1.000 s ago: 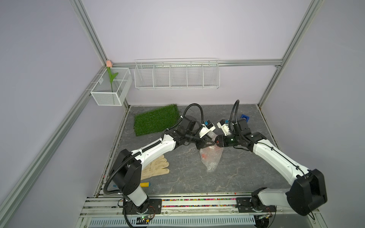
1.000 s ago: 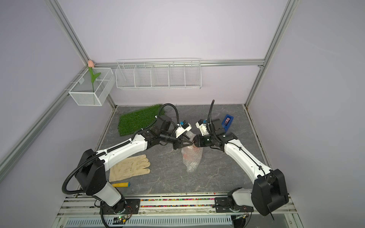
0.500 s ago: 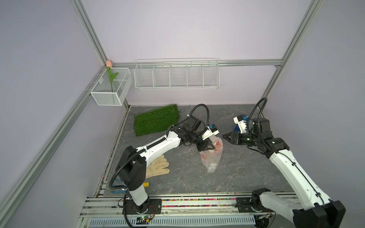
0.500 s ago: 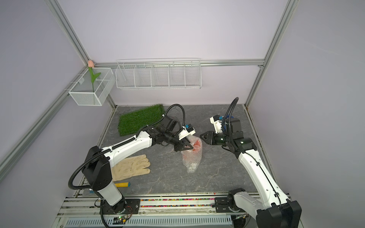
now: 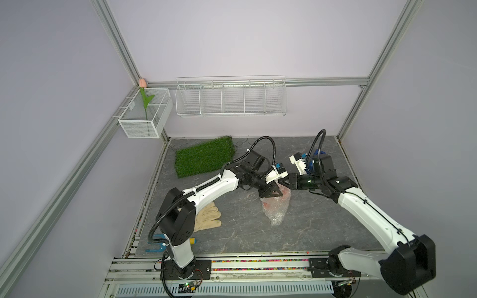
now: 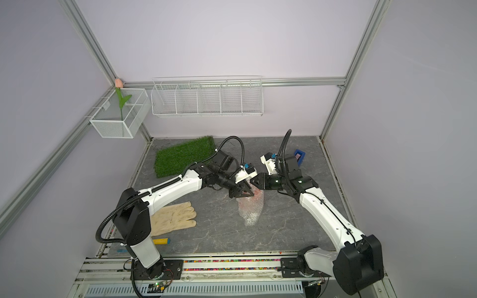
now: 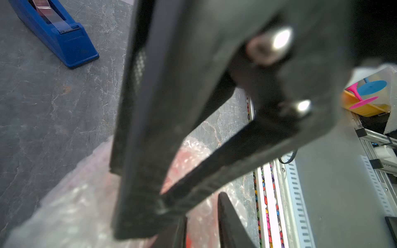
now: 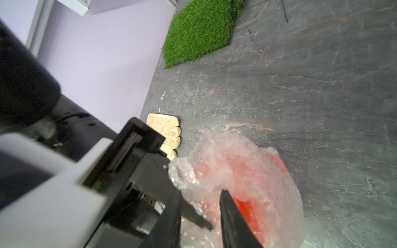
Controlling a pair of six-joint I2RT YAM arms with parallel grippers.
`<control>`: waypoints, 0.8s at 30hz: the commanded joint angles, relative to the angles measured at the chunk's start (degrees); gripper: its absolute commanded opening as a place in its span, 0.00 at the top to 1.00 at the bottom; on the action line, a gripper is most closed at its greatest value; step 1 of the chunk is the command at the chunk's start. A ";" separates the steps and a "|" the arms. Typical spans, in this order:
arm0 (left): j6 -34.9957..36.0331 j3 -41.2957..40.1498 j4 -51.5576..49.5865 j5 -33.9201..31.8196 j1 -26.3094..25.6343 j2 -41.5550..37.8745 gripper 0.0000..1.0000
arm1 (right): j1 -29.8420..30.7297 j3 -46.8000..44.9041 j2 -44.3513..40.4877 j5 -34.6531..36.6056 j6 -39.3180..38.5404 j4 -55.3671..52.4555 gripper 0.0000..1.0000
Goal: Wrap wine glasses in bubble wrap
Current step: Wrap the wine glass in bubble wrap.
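The bubble wrap stands bunched into a loose cone on the grey table. The red-orange wine glass shows through its upper part. My left gripper is partly open at the bundle's top, with wrap and red between its jaws. My right gripper comes in from the opposite side; its jaws stand partly apart with a fold of wrap between them. In the left wrist view the right gripper's fingers cross in front, blurred, and hide much of the bundle.
A green grass mat lies at the back left. A cream glove and a yellow-handled tool lie at the front left. A blue tape dispenser sits behind the right arm. White wire baskets hang on the back wall.
Half a second ago the right gripper had swung away to the right; it is now back at the bundle's top. The left gripper has stayed on the wrap.
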 commanded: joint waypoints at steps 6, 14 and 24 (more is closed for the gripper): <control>-5.67 -0.91 0.93 0.95 2.31 -4.60 0.69 | 1.72 -3.77 2.74 3.20 -1.60 0.59 0.78; -7.76 2.67 -2.19 -5.29 3.17 -3.09 0.73 | 1.90 -5.43 1.98 1.80 -0.41 3.54 0.84; -2.38 6.43 -13.81 -13.33 0.40 4.42 0.75 | -1.41 -3.78 -3.98 -3.13 0.38 1.14 0.75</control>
